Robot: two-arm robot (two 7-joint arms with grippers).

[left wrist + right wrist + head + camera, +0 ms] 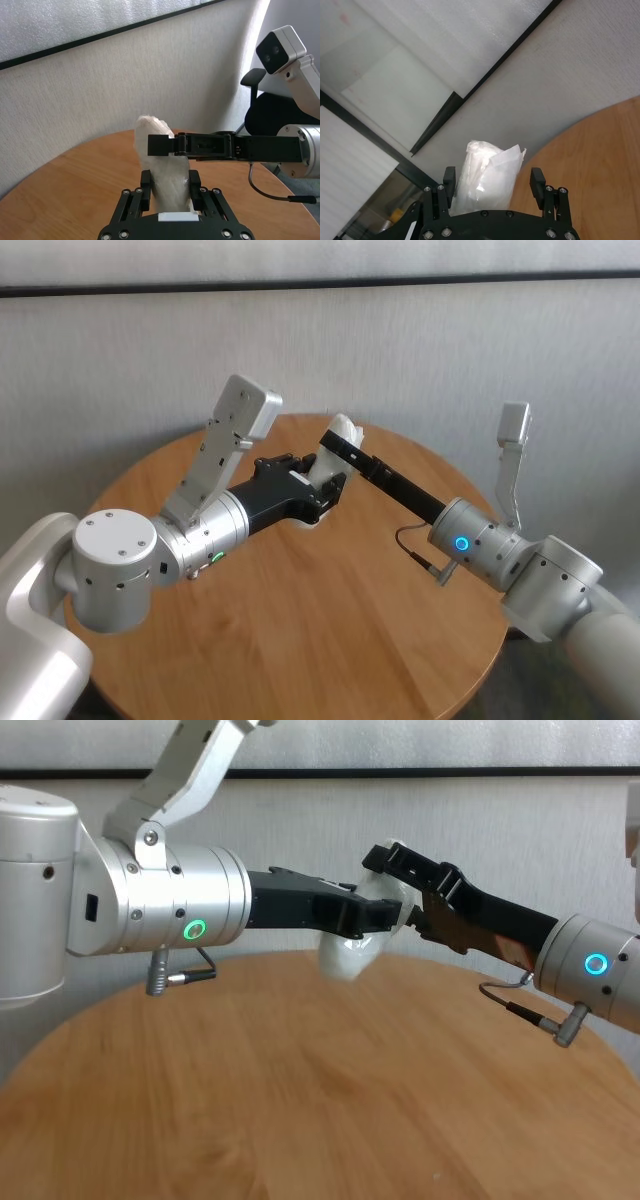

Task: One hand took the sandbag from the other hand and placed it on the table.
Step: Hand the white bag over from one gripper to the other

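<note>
- Both grippers are meeting mid-frame: left gripper (pixel 318 490) clamping the sandbag (pixel 350 952), right gripper (pixel 338 443) closing around its top, grip uncertain.
- Handover is underway; placing on the table (pixel 330 640) remains.

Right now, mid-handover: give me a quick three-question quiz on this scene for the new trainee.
1. True or false: the sandbag lies on the table.
2. Which ring light is on the wrist of the gripper clamping the sandbag's lower part? A) green B) blue C) red
3. Fill in: in the right wrist view, the right gripper straddles the sandbag's top with one finger apart from it, so it is ____.

Key:
1. False. The left gripper holds it.
2. A. That is the left gripper's wrist.
3. open
</note>
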